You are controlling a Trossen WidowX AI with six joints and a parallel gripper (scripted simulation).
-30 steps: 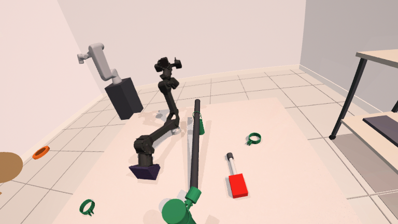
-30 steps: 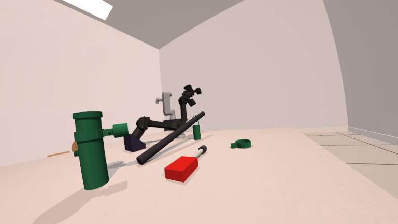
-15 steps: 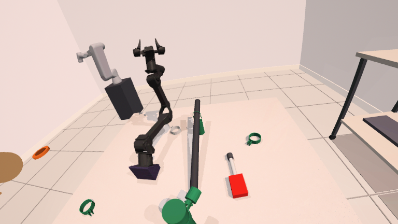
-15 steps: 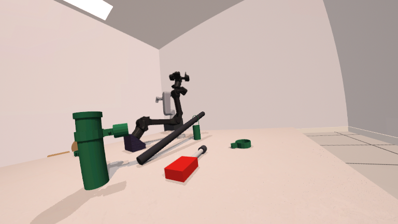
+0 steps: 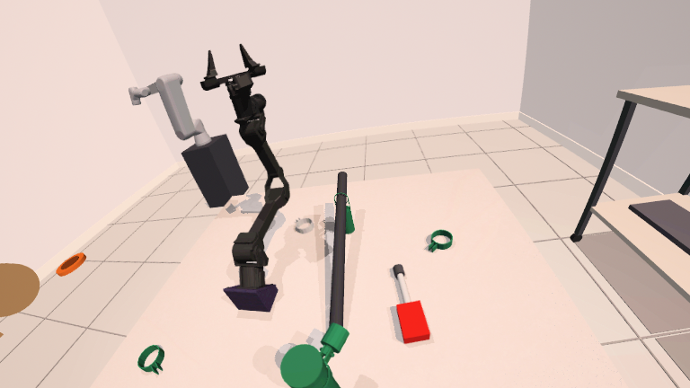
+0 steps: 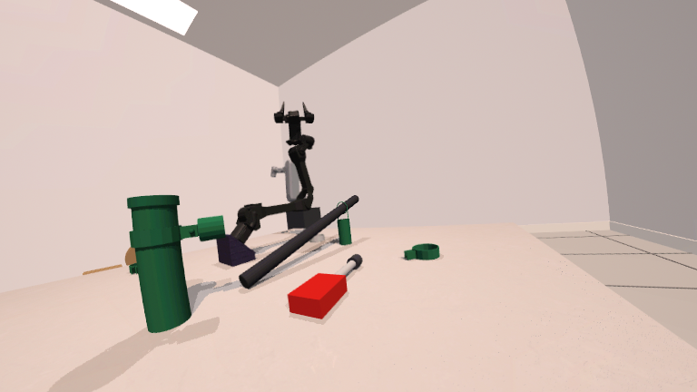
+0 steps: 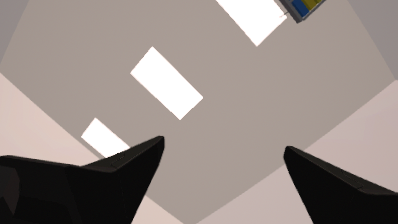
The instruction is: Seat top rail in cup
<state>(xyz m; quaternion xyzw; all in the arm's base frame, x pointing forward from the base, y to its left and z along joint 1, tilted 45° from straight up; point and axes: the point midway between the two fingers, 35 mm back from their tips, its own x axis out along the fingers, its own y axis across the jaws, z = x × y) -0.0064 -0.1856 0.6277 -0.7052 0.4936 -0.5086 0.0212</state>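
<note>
The dark top rail slopes down from the loop cap on a small green post. Its near cut end lies low on the table surface, below and to the right of the green rail-end cup. The cup hangs on the brace band, just under the cap of the big green post. My gripper is open and empty. It points up at the ceiling, high above and far from the rail.
A red-headed mallet lies right of the rail. Loose green bands lie at the right and front left. A grey ring lies near my arm. A grey arm on a dark box stands behind.
</note>
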